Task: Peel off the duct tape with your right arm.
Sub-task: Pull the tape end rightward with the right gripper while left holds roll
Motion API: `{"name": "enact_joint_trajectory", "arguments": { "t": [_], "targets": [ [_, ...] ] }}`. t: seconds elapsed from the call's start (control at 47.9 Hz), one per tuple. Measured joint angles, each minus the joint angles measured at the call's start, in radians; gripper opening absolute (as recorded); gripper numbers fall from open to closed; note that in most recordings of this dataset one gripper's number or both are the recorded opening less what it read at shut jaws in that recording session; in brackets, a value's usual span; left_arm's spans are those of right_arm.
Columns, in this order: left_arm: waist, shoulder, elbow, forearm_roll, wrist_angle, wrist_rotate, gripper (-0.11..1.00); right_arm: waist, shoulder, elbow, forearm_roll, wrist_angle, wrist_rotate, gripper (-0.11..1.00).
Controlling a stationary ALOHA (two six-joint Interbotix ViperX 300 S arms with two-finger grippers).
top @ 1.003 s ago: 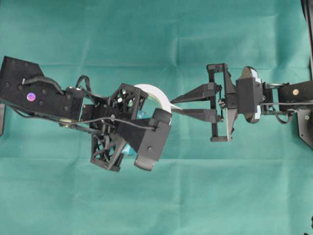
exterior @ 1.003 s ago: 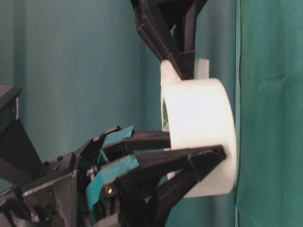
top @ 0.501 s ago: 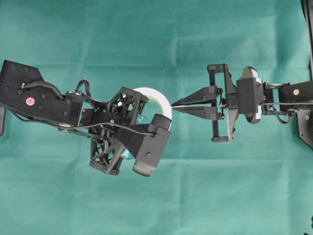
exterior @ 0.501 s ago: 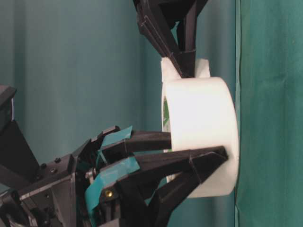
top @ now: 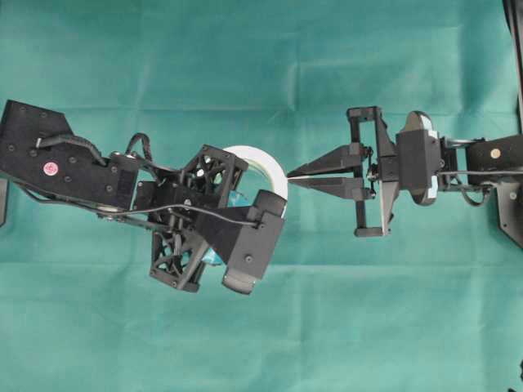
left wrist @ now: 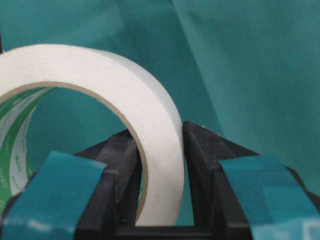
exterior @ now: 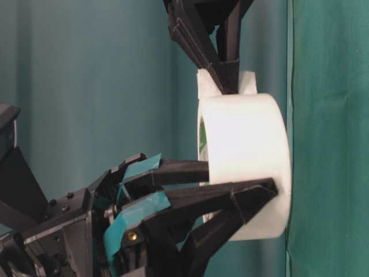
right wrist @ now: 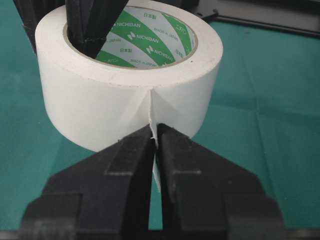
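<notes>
The duct tape (top: 260, 158) is a white roll with a green-printed core, held off the green cloth. My left gripper (left wrist: 160, 132) is shut on the roll's wall, with one teal-taped finger inside the core and the other outside (exterior: 239, 179). From the right, the right arm's gripper (top: 290, 178) meets the roll's outer face. Its plain black fingers are shut (right wrist: 155, 132) on the short loose white tab (right wrist: 156, 172), which sticks out from the seam. In the table-level view the tab (exterior: 248, 82) shows on both sides of the right fingertips (exterior: 228, 81).
Green cloth (top: 270, 327) covers the whole table. The left arm's wrist and camera housing (top: 245, 241) hang over part of the roll. A black frame post (top: 516, 49) stands at the far right edge.
The right fingers have come together on the tab. The left arm with the roll has shifted a little; over the last half second nothing moves.
</notes>
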Motion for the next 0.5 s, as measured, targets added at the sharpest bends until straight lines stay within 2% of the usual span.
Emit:
{"name": "enact_joint_trajectory", "arguments": {
  "t": [0.501],
  "targets": [
    [-0.041, 0.0, 0.006, 0.0, -0.003, -0.002, 0.23, 0.002, -0.002, 0.003, -0.002, -0.003, 0.0, -0.09]
  ]
}}
